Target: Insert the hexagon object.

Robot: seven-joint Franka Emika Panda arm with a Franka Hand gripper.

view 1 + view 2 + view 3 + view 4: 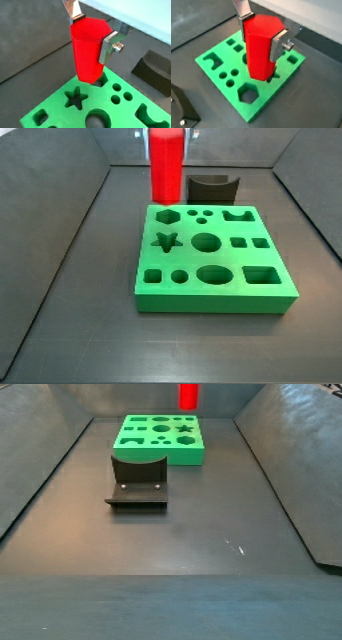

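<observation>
1. The gripper (261, 35) is seen at the top centre of both wrist views, its silver fingers (281, 44) pressed against opposite sides of the red peg (259, 47), which is pinched upright between them.
2. In a side view the red peg (164, 165) is shown at the top centre of the frame, hanging over the far left part of the green block (214, 263); its lower end appears to be above the block's top face, though the gap cannot be judged exactly.
3. In a wrist view the peg's lower end (88, 75) is seen beside a hole at the block's far corner (100, 80), which it partly hides; whether the tip has entered a hole cannot be told.
4. A hexagonal hole (248, 93) is visible in the lower centre of a wrist view, clearly empty and apart from the peg's lower end.
5. In a side view the dark curved block (211, 188) is seen behind the green block, untouched; the fixture (138, 480) is shown at centre left of another side view, in front of the green block (163, 437).
6. Judged from this, the pick-up is done and the peg is lifted; alignment over the hexagonal hole, lowering and release are left.
</observation>
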